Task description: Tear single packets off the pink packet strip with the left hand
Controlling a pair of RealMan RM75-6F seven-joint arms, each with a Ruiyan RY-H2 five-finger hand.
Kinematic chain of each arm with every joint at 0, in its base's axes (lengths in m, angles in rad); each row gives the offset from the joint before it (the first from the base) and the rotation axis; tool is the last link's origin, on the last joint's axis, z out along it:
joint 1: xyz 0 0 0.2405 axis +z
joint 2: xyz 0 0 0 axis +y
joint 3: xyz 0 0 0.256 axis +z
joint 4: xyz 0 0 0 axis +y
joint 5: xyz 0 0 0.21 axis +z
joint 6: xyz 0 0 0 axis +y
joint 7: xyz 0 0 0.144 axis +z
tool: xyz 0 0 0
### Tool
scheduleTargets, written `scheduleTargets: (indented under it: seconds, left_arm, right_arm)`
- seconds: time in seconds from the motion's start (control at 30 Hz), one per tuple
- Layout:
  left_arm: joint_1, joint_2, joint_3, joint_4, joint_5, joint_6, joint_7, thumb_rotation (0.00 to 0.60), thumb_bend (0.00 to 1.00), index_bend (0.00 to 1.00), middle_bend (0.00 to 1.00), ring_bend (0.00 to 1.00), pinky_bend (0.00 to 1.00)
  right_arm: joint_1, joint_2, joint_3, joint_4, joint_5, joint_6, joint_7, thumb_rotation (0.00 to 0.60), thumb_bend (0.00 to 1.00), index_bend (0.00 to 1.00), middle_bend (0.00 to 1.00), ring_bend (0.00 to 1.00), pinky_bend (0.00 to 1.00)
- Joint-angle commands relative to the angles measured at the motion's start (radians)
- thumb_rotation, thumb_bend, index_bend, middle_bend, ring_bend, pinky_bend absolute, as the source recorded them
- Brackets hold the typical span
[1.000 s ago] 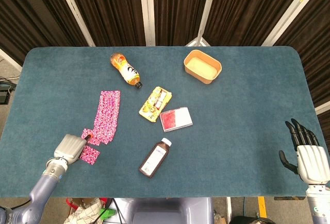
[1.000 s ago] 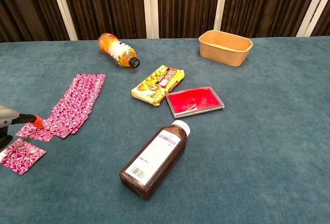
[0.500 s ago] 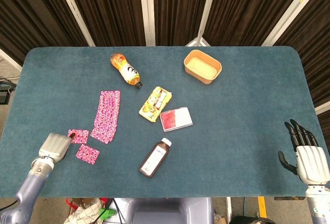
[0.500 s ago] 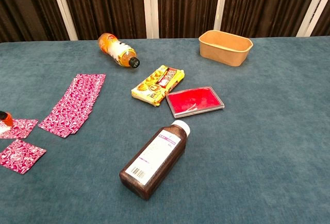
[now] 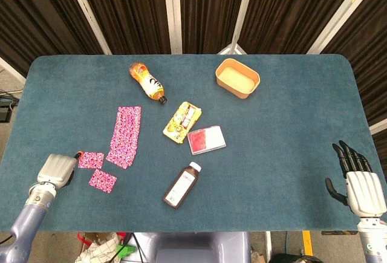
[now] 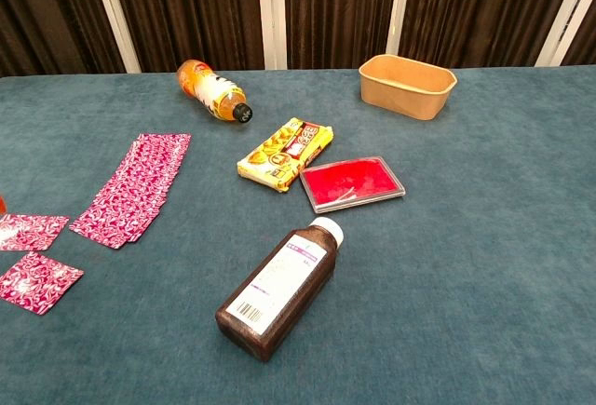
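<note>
Pink packet strip (image 5: 125, 136) is laid flat near the table's left edge, two torn packets (image 5: 97, 170) beside it. One has just been let go by the left hand (image 5: 55, 170). Next the strip's near end should be regripped.

Pink packet strip (image 6: 130, 189) — two loose packets (image 6: 33, 256)

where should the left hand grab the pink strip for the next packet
Probably at the near end of the pink strip, coming from the left hand side. The strip lies flat, its long axis running away from the robot, so the near edge is closest. Two torn packets already lie beside it.
</note>
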Motion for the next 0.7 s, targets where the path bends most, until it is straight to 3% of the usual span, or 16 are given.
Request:
scheduleTargets:
  seconds: [0.03,0.1,0.2,0.33,0.57,0.7]
  left_arm:
    - [0.064,0.093,-0.003,-0.140,0.139,0.108,-0.121,0.600,0.45,0.19,0.58,0.42,0.47]
    - [0.141,0.155,0.024,-0.216,0.288,0.221,-0.232,0.600,0.37,0.18,0.44,0.30,0.35]
    - [0.246,0.203,0.076,-0.228,0.462,0.362,-0.370,0.600,0.28,0.17,0.22,0.11,0.22]
    - [0.383,0.199,0.127,-0.120,0.642,0.553,-0.535,0.600,0.25,0.16,0.11,0.01,0.15]
    - [0.478,0.135,0.078,0.052,0.709,0.723,-0.624,0.600,0.22,0.16,0.06,0.00,0.12]
    - [0.495,0.125,0.062,0.086,0.710,0.731,-0.641,0.600,0.22,0.16,0.06,0.00,0.12]
  right_arm:
    - [0.001,0.000,0.000,0.001,0.001,-0.003,0.002,0.600,0.41,0.03,0.06,0.11,0.15]
    - [0.001,0.000,0.000,0.001,0.000,-0.003,0.005,0.600,0.41,0.03,0.06,0.11,0.15]
    - [0.000,-0.001,0.001,0.000,0.005,-0.002,0.001,0.600,0.41,0.03,0.06,0.11,0.15]
    - [-0.002,-0.003,0.005,-0.006,0.021,-0.004,-0.020,0.600,0.40,0.03,0.06,0.10,0.14]
    - [0.003,-0.005,0.003,0.007,0.009,-0.007,-0.028,0.600,0.40,0.03,0.06,0.10,0.14]
    - [0.005,-0.006,0.002,0.018,-0.001,-0.002,-0.028,0.600,0.40,0.03,0.06,0.10,0.14]
